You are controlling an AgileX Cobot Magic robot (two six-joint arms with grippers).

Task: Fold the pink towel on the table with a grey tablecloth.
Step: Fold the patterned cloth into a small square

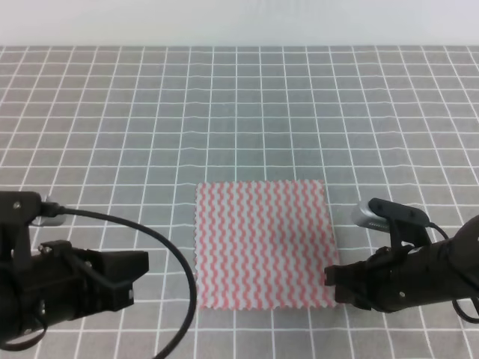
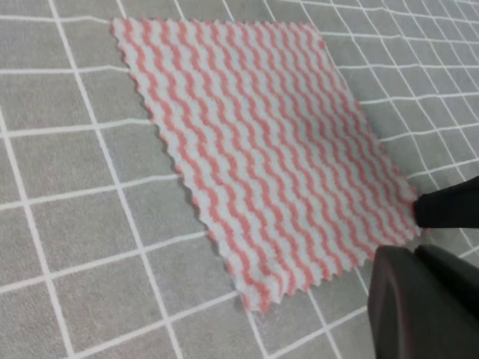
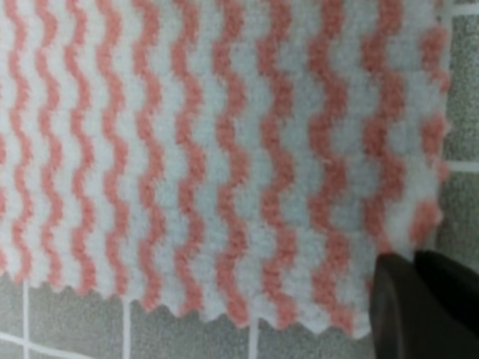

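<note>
The pink towel [image 1: 262,243] lies flat and unfolded on the table with a grey tablecloth [image 1: 239,112]. It also shows whole in the left wrist view [image 2: 262,142] and fills the right wrist view [image 3: 217,149]. My left gripper [image 1: 141,269] hovers left of the towel's near left corner, apart from it. Its dark fingers [image 2: 419,307] look pressed together. My right gripper [image 1: 333,280] sits low at the towel's near right corner, at the edge. Its fingers [image 3: 426,307] look pressed together just past the serrated edge, and the cloth is not lifted.
The grey gridded cloth stretches to a pale wall at the back [image 1: 239,22]. A black cable [image 1: 161,247] loops from the left arm near the towel's left edge. The right arm's tip [image 2: 445,209] shows in the left wrist view.
</note>
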